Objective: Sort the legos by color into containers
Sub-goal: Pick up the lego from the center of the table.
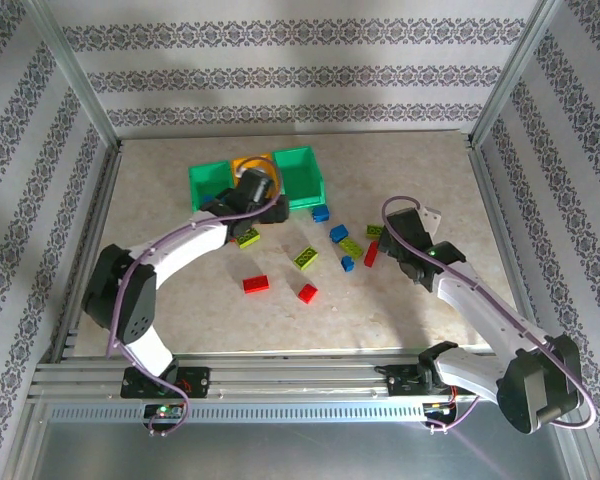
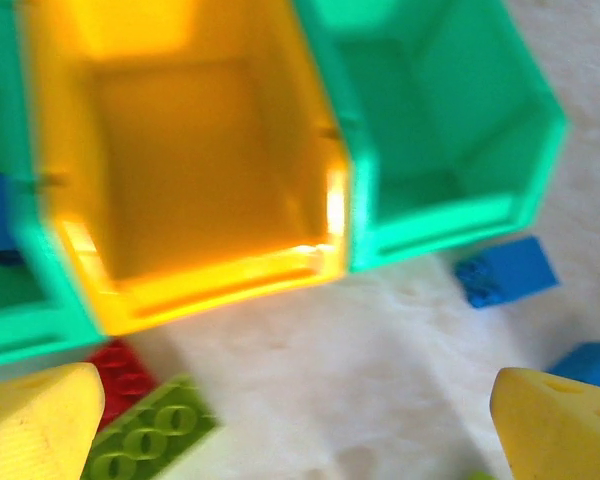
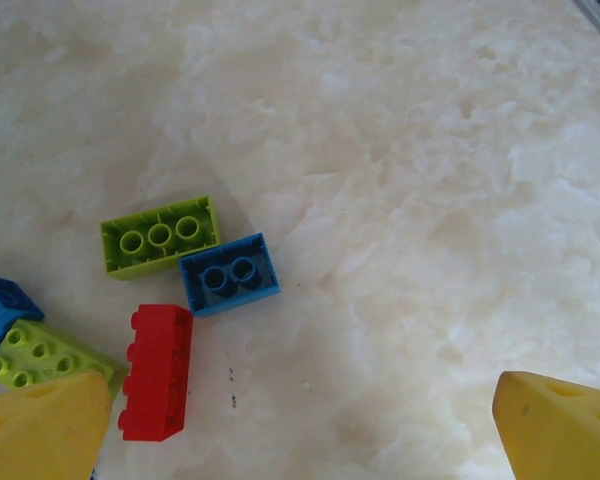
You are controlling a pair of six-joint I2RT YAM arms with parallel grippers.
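Beige stone-look table (image 1: pixel 430 310): three plastic bins near its far edge, two green bins (image 1: pixel 302 176) flanking the orange-yellow bin (image 2: pixel 190 150), left gripper (image 2: pixel 298 425) and right gripper (image 3: pixel 300 430) both spread wide and empty, so the risk is the right pinching the touching lime brick (image 3: pixel 160 235) and blue brick (image 3: pixel 229 273) together and mis-sorting.

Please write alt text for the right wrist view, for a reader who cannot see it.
The open right gripper, holding nothing, hangs over a pale marbled table. At the left lie a lime brick, a blue brick, a red brick and a second lime brick.
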